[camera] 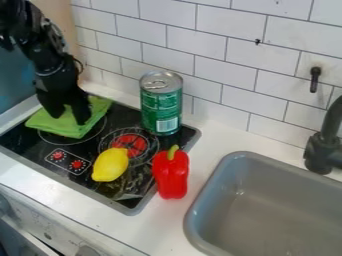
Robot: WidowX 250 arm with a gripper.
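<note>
Black hand [69, 119], fingers parted, directly over folded green cloth [65, 129] at upper-left edge of stovetop [20, 140]; tips at fabric, apparently gripping nothing. Cloth's longer span slants up toward tiled wall [224, 22].

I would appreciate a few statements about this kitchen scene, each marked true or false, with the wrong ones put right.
1. The black two-finger pincer is at the folded green cloth. True.
2. The oval yellow lemon lies on the flat black cooktop. True.
3. The tall green metal can lies on its side. False: it stands upright on the cooktop.
4. The glossy red bell pepper rests on the cloth. False: it is between the lemon and the gray sink.
5. The lemon touches the pepper. False: a gap separates them.
6. The pepper's green stem points upward. True.
</note>
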